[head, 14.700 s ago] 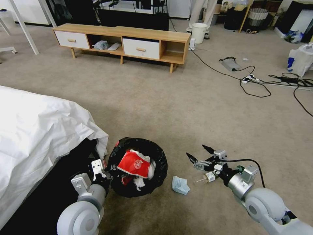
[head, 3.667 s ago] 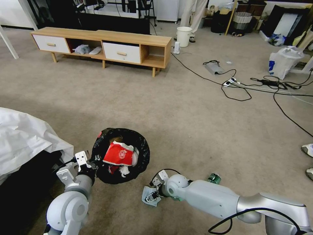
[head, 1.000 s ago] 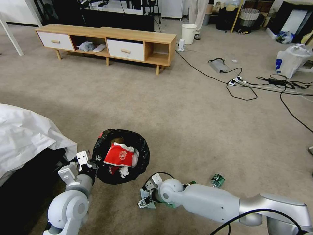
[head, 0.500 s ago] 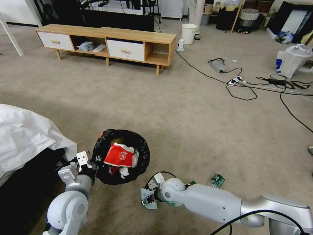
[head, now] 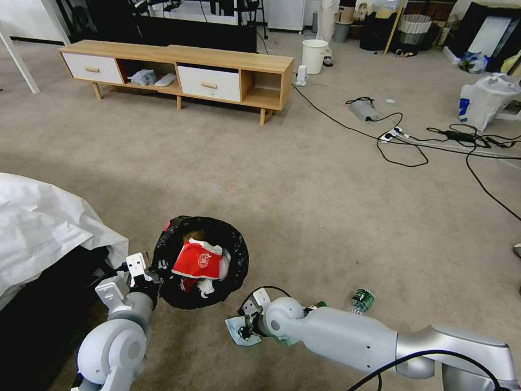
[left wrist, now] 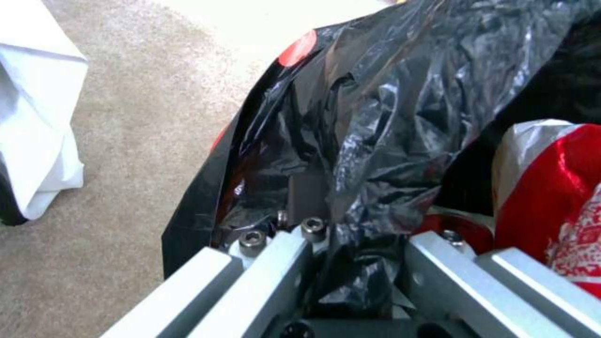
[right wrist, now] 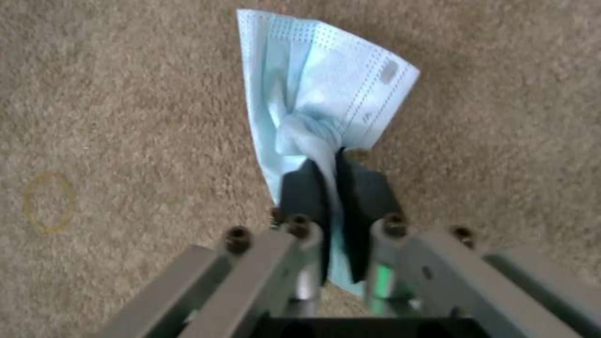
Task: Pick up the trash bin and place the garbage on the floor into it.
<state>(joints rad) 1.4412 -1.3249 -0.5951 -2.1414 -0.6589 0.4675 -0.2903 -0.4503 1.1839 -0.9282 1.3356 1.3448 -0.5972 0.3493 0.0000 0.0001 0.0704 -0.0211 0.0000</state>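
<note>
**Status: bin partly loaded, blue tissue in grasp, bottles remaining**

Task progress. The trash bin (head: pixel 199 270) is held up by the left end effector just beside the white sheet (head: pixel 43 228) of the bed. Its black liner is open and already contains a red wrapper (head: pixel 196 260), a white tissue scrap and a brown item near the far rim, so most of the litter appears to be collected. At least three items are outstanding, judging from the frames: a bluish tissue (head: pixel 236 331) (in the right wrist view it resembles a pleated face mask), a green-capped bottle (head: pixel 361 300), which lies on the carpet near the right forearm, well apart from the bin, and another bottle partly hidden under the right arm. The cables and power strip farther off are not part of the litter.

Right end effector. The right end effector (right wrist: pixel 335 188) is low over the carpet, near the bin and on its right side. Its two black pads are clenched on a bunched fold of the bluish tissue. The remainder of the sheet fans out beyond the fingertips and is close to the carpet; whether it has cleared the pile cannot be determined.

Left end effector. The left end effector (head: pixel 149 274) is at the near-left rim of the bin. In the left wrist view the crinkled liner and rim pass between its fingers, one finger outside and one inside, gripping the rim.
</note>
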